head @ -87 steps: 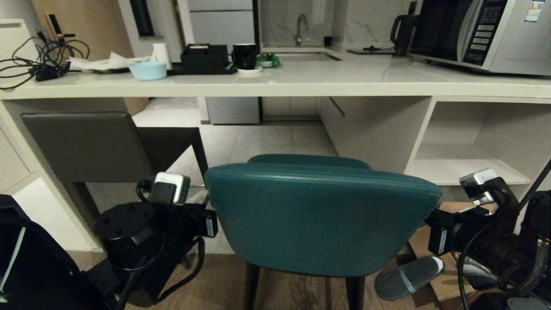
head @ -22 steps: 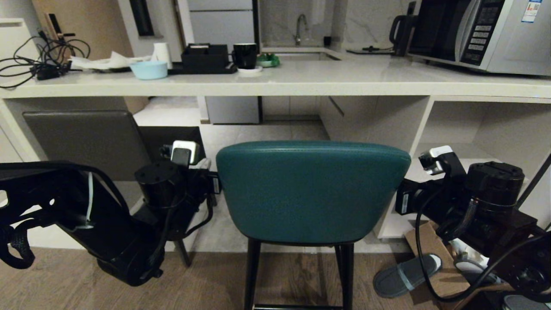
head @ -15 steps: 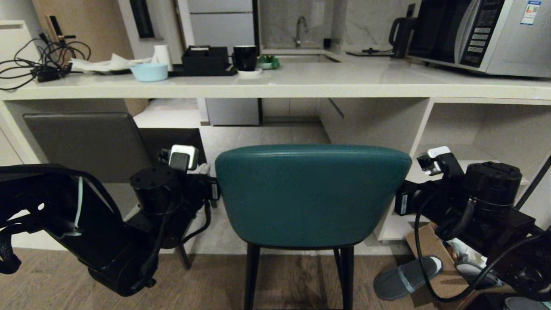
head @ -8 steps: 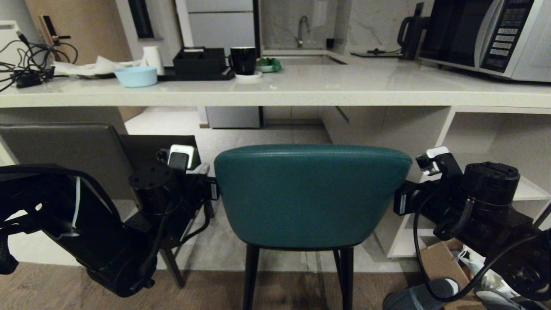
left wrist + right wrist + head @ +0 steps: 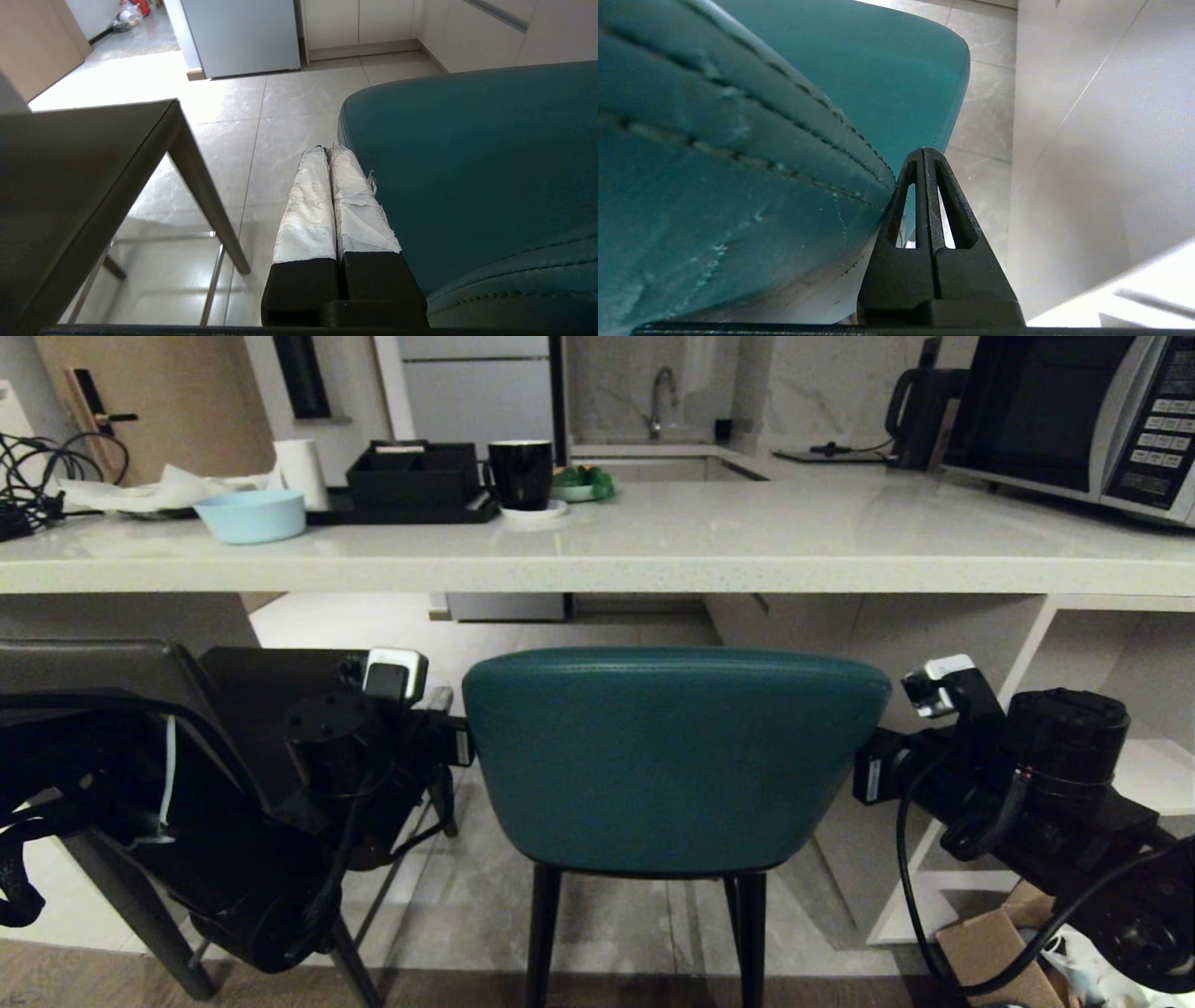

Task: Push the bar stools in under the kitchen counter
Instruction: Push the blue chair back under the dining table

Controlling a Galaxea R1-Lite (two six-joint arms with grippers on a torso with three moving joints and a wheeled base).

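The teal bar stool [image 5: 677,756] fills the middle of the head view, its curved back just below the front edge of the kitchen counter [image 5: 653,560]. My left gripper [image 5: 329,149] is shut, its taped fingers lying along the left edge of the teal back [image 5: 467,163]. My right gripper [image 5: 924,150] is shut too, pressed against the right edge of the teal back [image 5: 761,116]. In the head view both wrists flank the stool and the fingertips are hidden behind it. The dark grey bar stool [image 5: 93,663] stands at the left under the counter, partly covered by my left arm [image 5: 233,821].
On the counter stand a blue bowl [image 5: 250,515], a black tray [image 5: 414,481], a black mug [image 5: 520,474], a kettle [image 5: 920,401] and a microwave [image 5: 1074,411]. A white side panel with shelves [image 5: 934,644] rises close to my right gripper. A cardboard box [image 5: 994,943] lies on the floor at lower right.
The whole view has moved forward: the counter looms nearer, and the slipper has dropped out of view. The teal stool keeps its place between my grippers, so it has gone towards the counter.
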